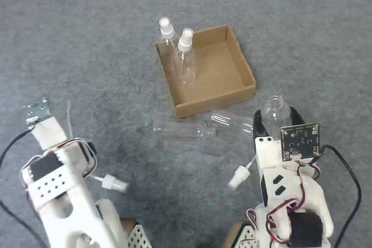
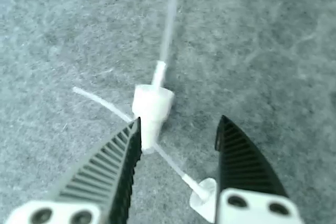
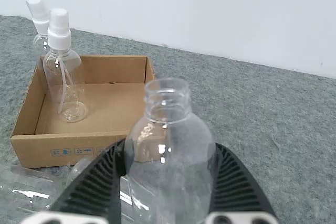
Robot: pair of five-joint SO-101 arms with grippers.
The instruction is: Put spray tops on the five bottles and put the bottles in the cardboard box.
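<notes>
The cardboard box [image 1: 232, 88] [image 3: 31, 140] lies open at the centre back. In its far left corner stand two clear bottles with white spray tops [image 1: 186, 56] [image 3: 62, 77]. My right gripper [image 1: 277, 121] [image 3: 168, 153] is shut on an upright clear bottle [image 1: 275, 108] [image 3: 168, 145] with an open neck, just right of the box. My left gripper [image 2: 178, 121] is open and points down at the carpet. A white spray top [image 2: 151, 109] lies at the tip of one finger, its tube running away. A second spray top [image 2: 202, 198] [image 1: 114, 184] lies close by, its tube crossing under the first.
Two capless clear bottles [image 1: 181, 127] [image 1: 231, 121] lie on the grey carpet in front of the box. Another spray top [image 1: 239, 176] lies left of the right arm. The left arm [image 1: 55, 166] stands at the front left.
</notes>
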